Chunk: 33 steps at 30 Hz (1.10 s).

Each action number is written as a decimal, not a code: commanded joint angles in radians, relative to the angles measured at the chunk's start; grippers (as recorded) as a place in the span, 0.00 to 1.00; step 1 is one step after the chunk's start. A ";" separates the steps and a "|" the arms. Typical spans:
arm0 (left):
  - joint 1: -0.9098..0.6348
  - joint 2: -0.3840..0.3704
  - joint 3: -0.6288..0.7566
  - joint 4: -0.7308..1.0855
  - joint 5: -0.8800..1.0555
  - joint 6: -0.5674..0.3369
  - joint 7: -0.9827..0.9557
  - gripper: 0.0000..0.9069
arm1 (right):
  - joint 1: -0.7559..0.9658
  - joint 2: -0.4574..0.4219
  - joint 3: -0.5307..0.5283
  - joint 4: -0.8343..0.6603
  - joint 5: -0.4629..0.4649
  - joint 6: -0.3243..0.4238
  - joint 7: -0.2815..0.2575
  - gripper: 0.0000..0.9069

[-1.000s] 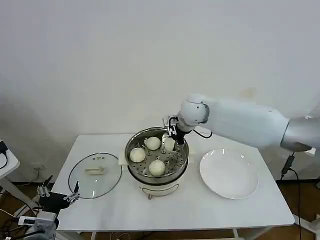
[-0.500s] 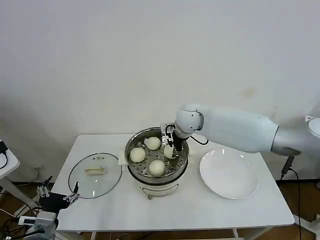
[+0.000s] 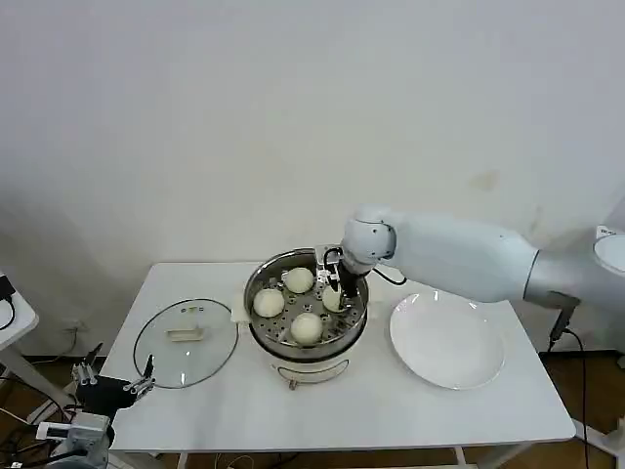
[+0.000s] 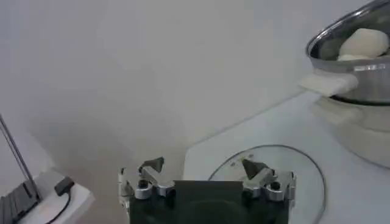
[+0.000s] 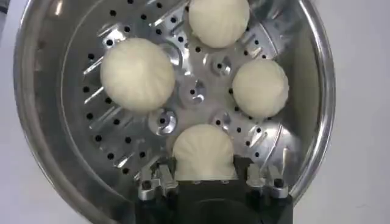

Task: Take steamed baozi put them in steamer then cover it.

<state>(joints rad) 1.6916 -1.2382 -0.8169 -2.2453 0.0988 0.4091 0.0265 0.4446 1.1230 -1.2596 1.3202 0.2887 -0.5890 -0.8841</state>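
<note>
The steamer (image 3: pixel 256 284) stands mid-table on its white base. Three steamed baozi (image 3: pixel 298 279) (image 3: pixel 269 303) (image 3: pixel 307 327) lie on its perforated floor. My right gripper (image 3: pixel 333 294) reaches down inside the basket at its right side, opening around another baozi (image 5: pixel 204 152) that sits low at the floor. In the right wrist view the other buns (image 5: pixel 137 73) lie around the steamer (image 5: pixel 42 122) ahead of the right gripper (image 5: pixel 204 175). The cover (image 3: pixel 186 343) lies flat on the table left of the steamer. My left gripper (image 3: pixel 112 387) is parked open off the table's front left corner.
A bare white plate (image 3: pixel 447 339) sits right of the steamer. In the left wrist view the left gripper (image 4: pixel 204 170) hangs in front of the cover (image 4: pixel 304 176), with the steamer (image 4: pixel 353 67) beyond. A white wall runs close behind the table.
My right gripper has come down from the steamer's far right rim into the basket, bringing the baozi to the floor. The left arm has not moved.
</note>
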 commanded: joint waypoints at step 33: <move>-0.056 -0.007 -0.015 0.045 -0.148 -0.137 -0.065 1.00 | -0.660 -0.497 0.889 0.483 -0.035 0.225 0.531 1.00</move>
<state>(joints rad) 1.6467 -1.2488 -0.8293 -2.2096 0.0228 0.3463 -0.0226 0.3173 0.8361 -0.9221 1.5983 0.3235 -0.5350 -0.6740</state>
